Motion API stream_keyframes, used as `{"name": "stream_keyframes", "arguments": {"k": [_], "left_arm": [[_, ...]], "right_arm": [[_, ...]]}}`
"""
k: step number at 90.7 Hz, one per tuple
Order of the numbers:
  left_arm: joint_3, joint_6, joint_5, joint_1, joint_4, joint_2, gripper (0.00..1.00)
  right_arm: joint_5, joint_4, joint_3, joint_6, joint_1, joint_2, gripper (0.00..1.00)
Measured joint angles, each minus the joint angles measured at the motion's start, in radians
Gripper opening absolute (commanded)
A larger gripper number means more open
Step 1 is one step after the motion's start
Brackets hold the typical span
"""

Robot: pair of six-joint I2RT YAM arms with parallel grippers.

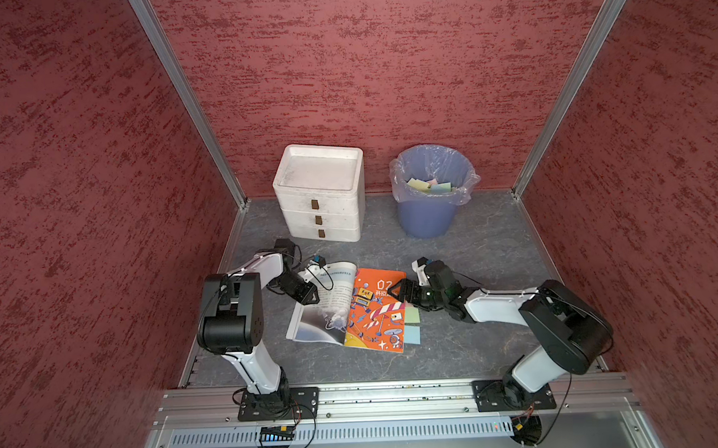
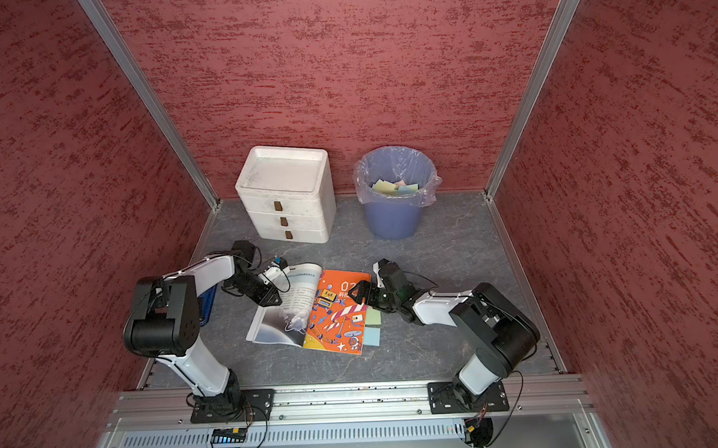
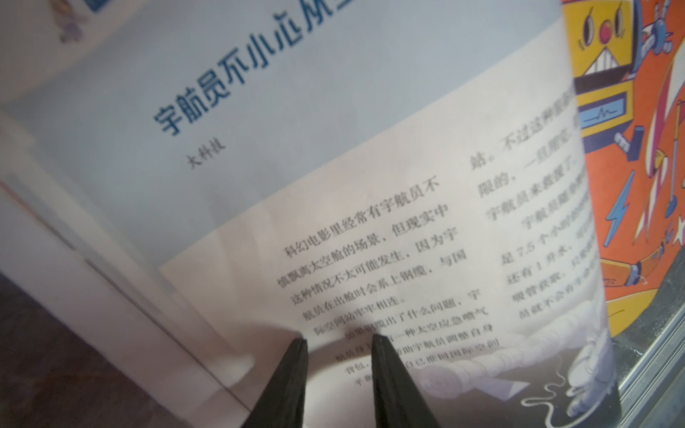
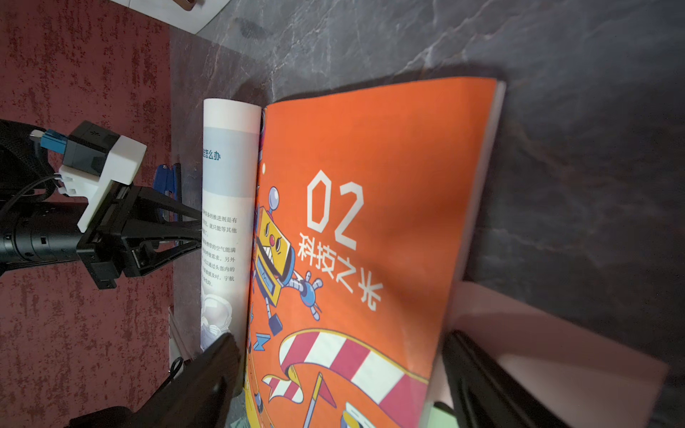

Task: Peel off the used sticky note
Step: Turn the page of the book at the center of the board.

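An open magazine (image 1: 376, 316) lies flat on the table, with a text page on the left and an orange "02" page (image 4: 370, 222) on the right. Sticky notes stick out from the orange page's right edge: a green one (image 1: 411, 314), a blue one (image 1: 412, 335) and a pink one (image 4: 537, 333). My right gripper (image 4: 339, 337) hovers open and wide over that edge, one finger above the pink note; in both top views it hides that note. My left gripper (image 3: 339, 339) rests its tips on the text page (image 3: 370, 222), slightly open, nothing between the fingers.
At the back stand a white three-drawer unit (image 1: 318, 193) and a blue bin (image 1: 429, 213) lined with a plastic bag, holding several discarded notes. A blue object (image 2: 207, 306) lies by the left arm. Red walls close in three sides.
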Motion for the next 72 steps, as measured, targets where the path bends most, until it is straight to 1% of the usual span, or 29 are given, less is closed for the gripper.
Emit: {"name": "stream_keyframes", "arguments": {"k": [72], "left_arm": [[0.000,0.003,0.000,0.000,0.000,0.000,0.33]], "right_arm": [[-0.009,-0.029,0.029,-0.011,0.032,-0.008,0.90]]}}
